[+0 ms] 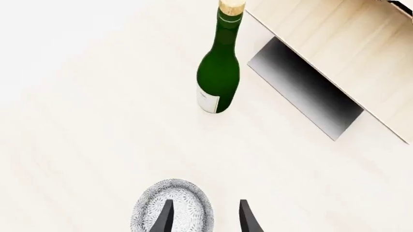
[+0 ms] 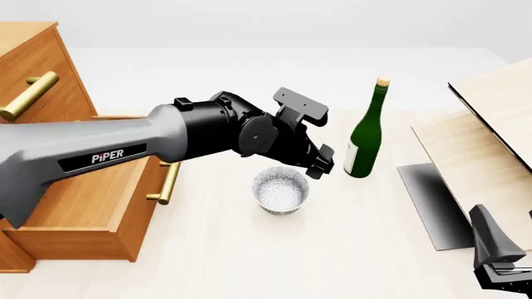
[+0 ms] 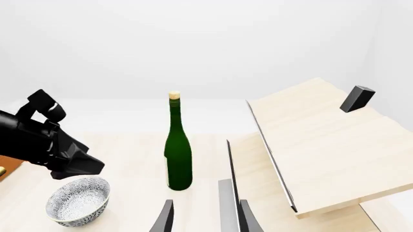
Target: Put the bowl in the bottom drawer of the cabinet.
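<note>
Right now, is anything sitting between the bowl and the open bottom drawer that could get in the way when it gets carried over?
Nothing visible does. The bowl stands on bare table just beside the open bottom drawer, with only tabletop between them. The green bottle stands on the bowl's far side, away from the drawer. The left tool hovers over the bowl's rim, one finger above its inside.
</note>
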`<state>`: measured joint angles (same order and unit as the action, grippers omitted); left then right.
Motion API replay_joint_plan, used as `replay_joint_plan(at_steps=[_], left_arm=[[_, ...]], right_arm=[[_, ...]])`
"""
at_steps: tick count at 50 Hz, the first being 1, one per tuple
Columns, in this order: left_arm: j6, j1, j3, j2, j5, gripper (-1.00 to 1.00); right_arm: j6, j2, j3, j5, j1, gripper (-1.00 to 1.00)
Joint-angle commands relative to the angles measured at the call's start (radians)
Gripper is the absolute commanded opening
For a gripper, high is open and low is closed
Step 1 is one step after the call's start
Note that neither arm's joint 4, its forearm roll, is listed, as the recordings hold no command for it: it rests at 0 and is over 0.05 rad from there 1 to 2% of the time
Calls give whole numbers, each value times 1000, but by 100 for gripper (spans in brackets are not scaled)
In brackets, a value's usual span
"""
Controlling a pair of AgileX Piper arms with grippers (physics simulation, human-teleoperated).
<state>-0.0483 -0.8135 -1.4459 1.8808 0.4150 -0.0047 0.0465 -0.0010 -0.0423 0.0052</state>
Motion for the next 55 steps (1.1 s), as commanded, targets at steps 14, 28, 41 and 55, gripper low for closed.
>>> replay_joint_plan(at_steps=[14,28,41,55], left_arm=[[-53,-20,12,55,-6,100],[-85,-22,51,60,-42,100],[-102,-16,56,83,-46,100],[-125,-16,47,92,-38,100]], right_arm=[[0,0,0,0,0,100],[0,0,0,0,0,100],[0,0,0,0,0,100],[0,0,0,0,0,100]])
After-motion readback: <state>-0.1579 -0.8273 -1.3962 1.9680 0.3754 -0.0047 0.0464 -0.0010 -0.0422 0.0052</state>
